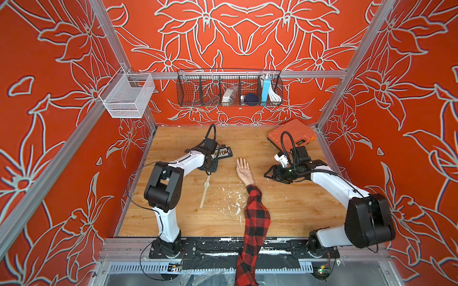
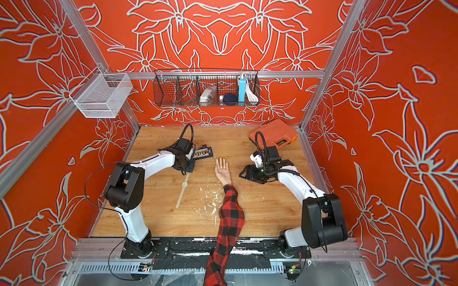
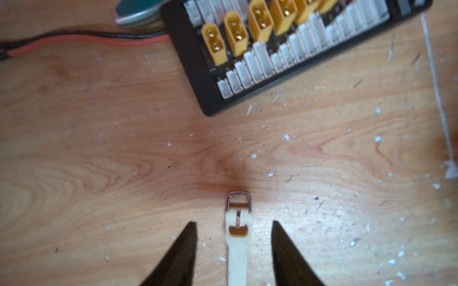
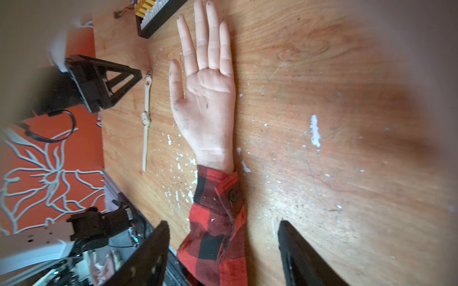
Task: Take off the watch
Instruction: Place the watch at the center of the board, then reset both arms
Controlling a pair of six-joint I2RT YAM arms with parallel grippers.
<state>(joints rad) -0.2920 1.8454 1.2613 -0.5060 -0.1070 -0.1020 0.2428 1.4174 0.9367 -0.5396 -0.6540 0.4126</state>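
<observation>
The watch (image 1: 206, 184) lies stretched out flat on the wooden table, left of the hand, with its round pale face midway along the cream strap (image 2: 185, 184). My left gripper (image 1: 210, 170) points down over the strap's far end. In the left wrist view the buckle end (image 3: 237, 237) lies between the open fingers (image 3: 233, 222) with a gap on each side. A mannequin hand (image 1: 244, 170) rests palm up, its wrist bare, in a red-and-black plaid sleeve (image 1: 256, 215). My right gripper (image 1: 267, 174) hovers open to the right of the hand, holding nothing (image 4: 223, 222). The watch (image 4: 146, 118) also shows in the right wrist view.
A black board with yellow and white connectors (image 1: 224, 152) lies just beyond the left gripper, with red and black wires (image 3: 86, 39). An orange tool case (image 1: 292, 135) sits at the back right. A black wire basket (image 1: 229, 89) and a white mesh basket (image 1: 127, 96) hang on the frame. White flecks litter the table.
</observation>
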